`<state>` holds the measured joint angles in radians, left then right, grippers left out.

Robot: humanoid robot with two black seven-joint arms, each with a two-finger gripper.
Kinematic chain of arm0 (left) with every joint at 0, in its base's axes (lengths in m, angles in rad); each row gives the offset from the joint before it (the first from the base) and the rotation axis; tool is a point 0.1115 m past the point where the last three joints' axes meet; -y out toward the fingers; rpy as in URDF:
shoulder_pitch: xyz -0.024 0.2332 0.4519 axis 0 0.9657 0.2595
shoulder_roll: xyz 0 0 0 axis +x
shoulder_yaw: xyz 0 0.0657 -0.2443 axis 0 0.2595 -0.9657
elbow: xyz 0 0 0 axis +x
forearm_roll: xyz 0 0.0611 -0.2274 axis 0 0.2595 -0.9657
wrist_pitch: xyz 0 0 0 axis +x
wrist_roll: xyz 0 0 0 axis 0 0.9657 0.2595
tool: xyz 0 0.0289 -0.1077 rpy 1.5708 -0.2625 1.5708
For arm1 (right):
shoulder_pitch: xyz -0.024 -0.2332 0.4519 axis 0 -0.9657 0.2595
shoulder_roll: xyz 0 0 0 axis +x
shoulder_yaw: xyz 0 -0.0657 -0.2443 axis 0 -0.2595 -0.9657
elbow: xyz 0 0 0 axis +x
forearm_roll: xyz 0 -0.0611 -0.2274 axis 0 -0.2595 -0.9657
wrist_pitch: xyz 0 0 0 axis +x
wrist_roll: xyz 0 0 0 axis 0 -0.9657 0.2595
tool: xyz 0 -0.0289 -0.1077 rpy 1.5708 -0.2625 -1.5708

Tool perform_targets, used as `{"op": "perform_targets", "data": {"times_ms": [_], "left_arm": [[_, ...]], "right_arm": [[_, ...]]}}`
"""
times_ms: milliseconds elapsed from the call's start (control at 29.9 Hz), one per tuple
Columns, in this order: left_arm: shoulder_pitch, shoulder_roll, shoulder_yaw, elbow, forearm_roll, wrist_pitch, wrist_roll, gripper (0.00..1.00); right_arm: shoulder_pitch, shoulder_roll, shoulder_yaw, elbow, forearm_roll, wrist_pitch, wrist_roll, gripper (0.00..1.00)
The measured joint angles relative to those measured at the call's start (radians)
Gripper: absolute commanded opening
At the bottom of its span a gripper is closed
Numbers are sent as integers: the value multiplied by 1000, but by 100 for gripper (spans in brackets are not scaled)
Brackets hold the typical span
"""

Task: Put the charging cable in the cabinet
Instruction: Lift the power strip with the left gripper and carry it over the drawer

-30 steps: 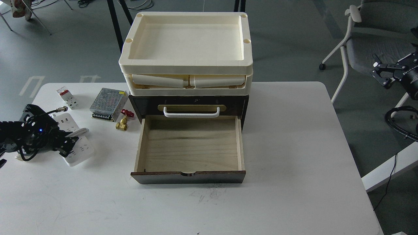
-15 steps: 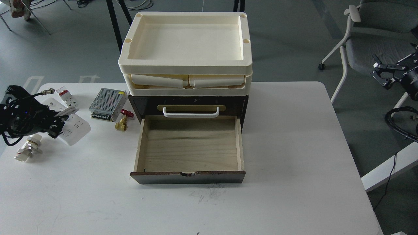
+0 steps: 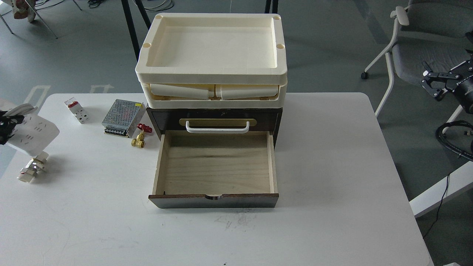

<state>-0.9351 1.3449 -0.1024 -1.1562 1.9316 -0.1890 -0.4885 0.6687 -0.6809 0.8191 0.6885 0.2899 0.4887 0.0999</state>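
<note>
The charging cable, a flat white power strip with its cord looped at the top, hangs tilted above the table's far left edge. My left gripper (image 3: 4, 125) shows only as a dark sliver at the view's left edge, shut on the strip's left end. The cabinet (image 3: 214, 118) is a dark brown box at the table's middle. Its pale wood-lined drawer (image 3: 216, 166) is pulled out towards me and holds nothing. A white bar handle (image 3: 217, 127) sits on the front above it. My right gripper (image 3: 431, 84) is off the table at the far right, open and empty.
Two cream plastic trays (image 3: 212, 75) are stacked on the cabinet. A perforated metal power-supply box (image 3: 123, 117), a white-and-red breaker (image 3: 75, 110) and a brass valve with a red handle (image 3: 139, 137) lie left of the cabinet. A small white fitting (image 3: 31, 170) lies near the left edge. A grey chair (image 3: 421, 44) stands at the back right.
My left arm has lifted the power strip off the table and carried it left, so the arm is almost out of view. The white fitting beneath it now shows. The right arm is unchanged.
</note>
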Motion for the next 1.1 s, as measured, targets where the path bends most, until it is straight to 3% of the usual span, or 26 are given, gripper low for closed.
{"op": "perform_targets", "data": {"times_ms": [234, 435, 702, 1103], "left_arm": [[-31, 174, -24, -378, -340, -244, 0, 0], [-24, 81, -30, -444, -707, -290, 0, 0], [33, -89, -24, -477, -982, -282, 0, 0], [101, -289, -30, -446, -1129, -135, 0, 0]], "right_arm": [[0, 2, 0, 0, 0, 0, 0, 100], [-7, 0, 0, -10, 0, 0, -2, 100], [-9, -3, 0, -36, 0, 0, -3, 100], [-18, -2, 0, -44, 0, 0, -2, 100]]}}
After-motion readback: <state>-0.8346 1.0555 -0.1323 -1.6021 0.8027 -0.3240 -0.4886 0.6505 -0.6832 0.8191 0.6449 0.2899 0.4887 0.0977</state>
